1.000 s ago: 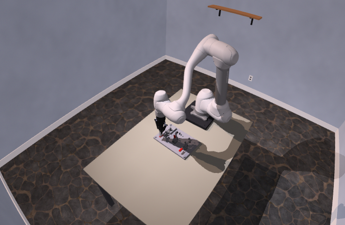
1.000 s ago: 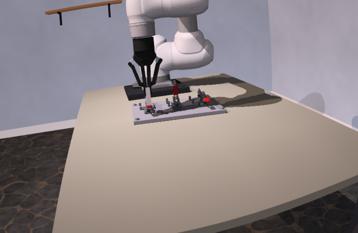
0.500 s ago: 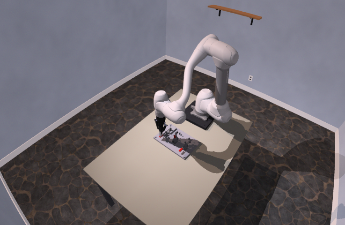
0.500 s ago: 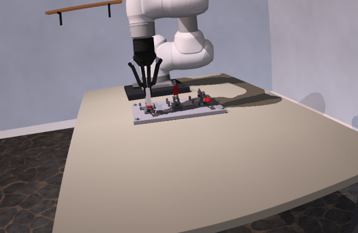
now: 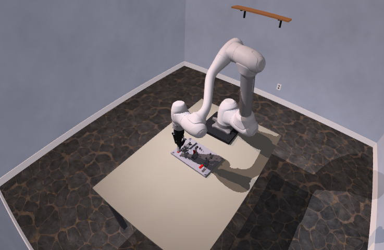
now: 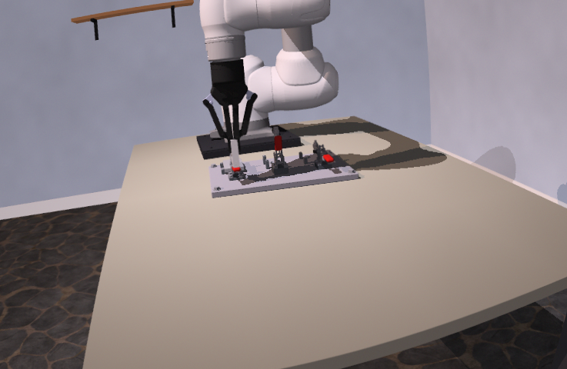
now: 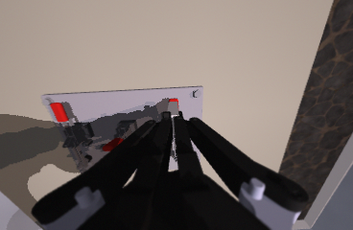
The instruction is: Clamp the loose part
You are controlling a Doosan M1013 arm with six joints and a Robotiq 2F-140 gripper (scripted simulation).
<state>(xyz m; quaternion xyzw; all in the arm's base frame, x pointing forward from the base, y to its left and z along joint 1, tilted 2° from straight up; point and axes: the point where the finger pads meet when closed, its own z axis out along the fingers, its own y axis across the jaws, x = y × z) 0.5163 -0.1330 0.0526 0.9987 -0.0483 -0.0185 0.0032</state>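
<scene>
I saw the fixture plate [image 6: 284, 179] crowded: 3 clamps in a row, the middle handle [image 6: 278, 142] upright, blocking sideways passes. My closed gripper [image 6: 234, 140] stood over the left clamp [image 6: 235, 170]. The table [image 6: 292, 260] in front lay open.
</scene>
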